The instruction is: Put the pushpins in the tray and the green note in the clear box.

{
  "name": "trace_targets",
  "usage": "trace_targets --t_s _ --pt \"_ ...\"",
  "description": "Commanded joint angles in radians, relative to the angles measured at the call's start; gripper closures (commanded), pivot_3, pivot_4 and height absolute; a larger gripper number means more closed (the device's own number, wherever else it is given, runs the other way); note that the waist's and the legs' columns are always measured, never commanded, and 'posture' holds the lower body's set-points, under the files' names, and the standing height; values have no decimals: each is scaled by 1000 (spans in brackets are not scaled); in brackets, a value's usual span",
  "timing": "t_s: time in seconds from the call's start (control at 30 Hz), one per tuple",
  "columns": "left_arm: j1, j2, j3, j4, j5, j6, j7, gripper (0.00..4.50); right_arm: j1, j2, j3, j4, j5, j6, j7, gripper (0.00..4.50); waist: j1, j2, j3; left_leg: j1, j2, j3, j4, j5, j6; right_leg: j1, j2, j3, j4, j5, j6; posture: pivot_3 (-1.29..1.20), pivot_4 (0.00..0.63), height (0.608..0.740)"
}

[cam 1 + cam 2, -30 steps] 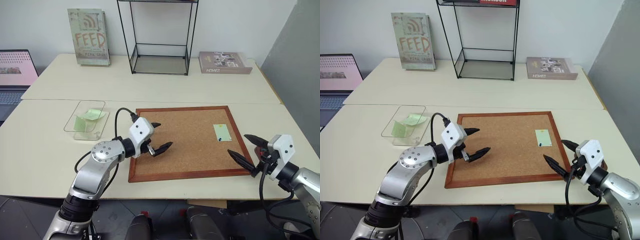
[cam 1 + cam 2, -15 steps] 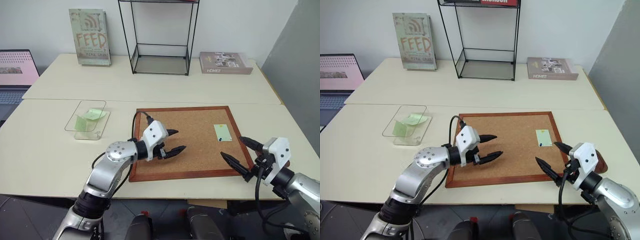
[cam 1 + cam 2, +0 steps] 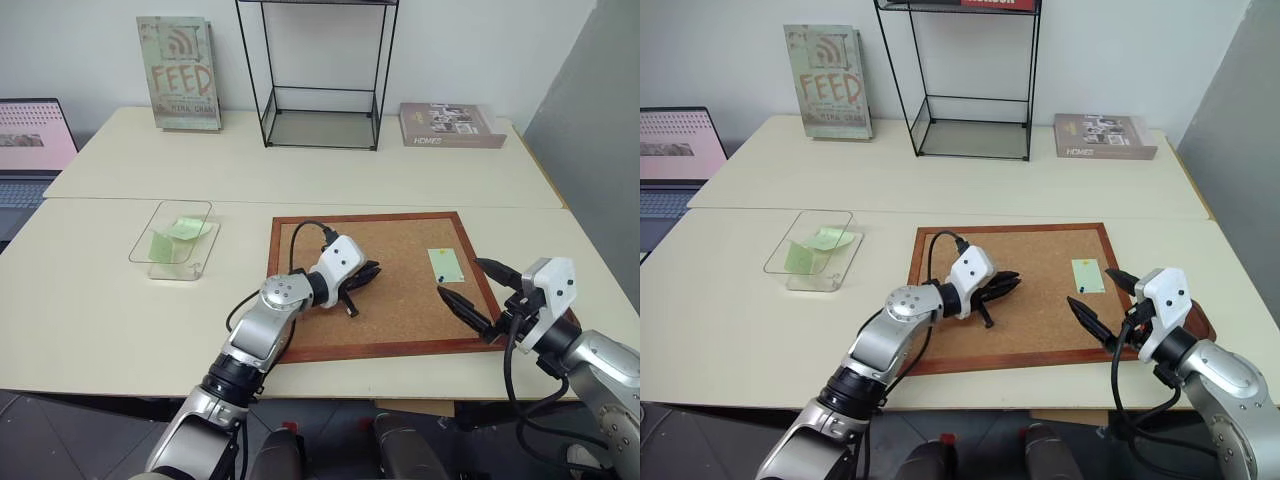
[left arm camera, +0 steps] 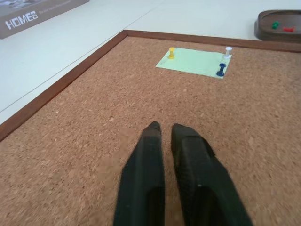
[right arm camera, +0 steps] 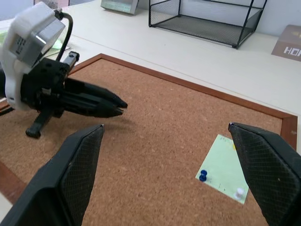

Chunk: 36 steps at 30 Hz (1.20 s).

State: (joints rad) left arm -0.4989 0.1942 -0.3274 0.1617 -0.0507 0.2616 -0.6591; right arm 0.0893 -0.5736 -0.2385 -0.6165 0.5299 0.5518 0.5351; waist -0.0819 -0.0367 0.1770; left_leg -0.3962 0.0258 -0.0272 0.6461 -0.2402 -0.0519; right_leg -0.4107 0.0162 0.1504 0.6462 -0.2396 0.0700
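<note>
The green note (image 3: 445,264) lies flat on the corkboard's right side. It is pinned by three pushpins: yellow (image 4: 171,52), white (image 4: 228,51) and blue (image 4: 220,70). The dark red tray (image 4: 282,36) sits just past the board's right frame, with a green and a red pin in it. The clear box (image 3: 175,240) stands left of the board with curled green slips inside. My left gripper (image 3: 372,270) is shut and empty, low over the board's middle, pointing toward the note. My right gripper (image 3: 462,278) is open beside the note's near edge.
The wood-framed corkboard (image 3: 400,310) fills the table's front centre. At the back are a black wire shelf (image 3: 320,100), a standing book (image 3: 180,75) and a flat book (image 3: 450,125). A laptop (image 3: 30,140) is at the far left.
My left gripper has swung right across the corkboard toward the note and gone from open to shut. My right gripper has edged left, closer to the note, still open.
</note>
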Motion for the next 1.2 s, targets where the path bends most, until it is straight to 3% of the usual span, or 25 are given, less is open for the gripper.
trace_targets --t_s 0.03,0.2,0.7,0.93,1.2 --pt "-16 -11 -24 53 34 -54 -2 4485 -83 -30 24 87 -51 40 -37 0 0 0 0 0 0 0 0 0 0 0 0 0 0 0 0 0 150 740" --pt "1 1 -38 75 54 -70 -17 4485 -203 -31 49 249 -74 70 -43 0 -2 0 0 1 0 0 0 0 0 0 0 1 1 0 0 0 150 740" --pt "66 25 -35 -21 55 17 -20 4485 -549 38 197 823 -275 -159 18 0 -5 1 -1 1 0 0 -2 0 0 0 0 1 1 3 6 0 150 740" --pt "73 29 -34 -47 53 41 -20 4500 -587 71 210 933 -339 -248 -3 1244 -7 1 -1 1 0 0 -1 0 0 0 0 1 1 3 6 0 150 740" --pt "64 27 -37 -42 56 49 -21 4500 -571 85 235 910 -376 -275 16 2925 -7 1 -1 1 0 0 -1 0 0 0 0 0 1 4 6 0 150 740"
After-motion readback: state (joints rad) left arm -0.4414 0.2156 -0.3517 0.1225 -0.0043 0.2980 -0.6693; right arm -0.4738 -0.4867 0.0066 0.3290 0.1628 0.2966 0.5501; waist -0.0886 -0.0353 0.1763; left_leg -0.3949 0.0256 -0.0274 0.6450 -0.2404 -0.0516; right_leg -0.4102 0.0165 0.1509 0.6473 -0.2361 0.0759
